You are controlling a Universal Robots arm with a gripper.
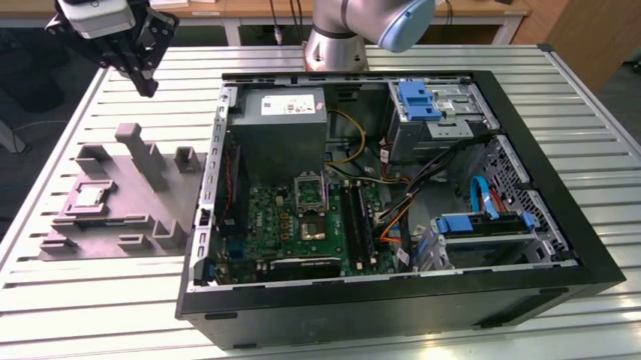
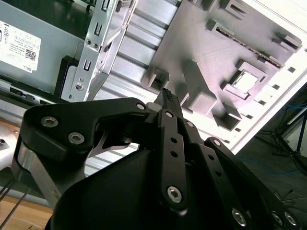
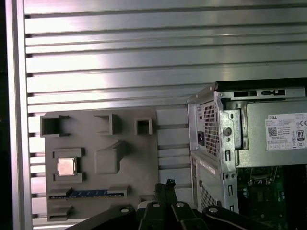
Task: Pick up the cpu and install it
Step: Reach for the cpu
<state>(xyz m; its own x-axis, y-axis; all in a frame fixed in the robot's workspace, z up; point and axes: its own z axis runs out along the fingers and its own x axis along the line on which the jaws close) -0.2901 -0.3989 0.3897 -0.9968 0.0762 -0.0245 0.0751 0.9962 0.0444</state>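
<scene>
- Black metal gripper [image 2: 167, 96]: jaws closed tip to tip with nothing between them, poised high above the table and clear of everything.
- Grey moulded plastic tray [image 3: 139, 167] with upright posts: lies flat just beside the case. In the first wrist view the gripper's linkage cuts off its nearest edge.
- Small square cpu [image 3: 66, 166] with a pale silver top: seated flat in a recess of the tray, not yet picked up.
- Risk, judged: posts stand near the recess, so an off-centre descent could strike one or catch the chip by one edge and tilt it.
- Ribbed aluminium table [image 3: 120, 57]: carries the tray and the case.
- Open black computer case [image 1: 401, 300]: holds a green motherboard [image 1: 281, 217].
- Silver rectangular socket frame [image 1: 309, 191]: its inside is hard to make out. The chip's orientation mark is too small to tell, so a turned seating is a hazard.
</scene>
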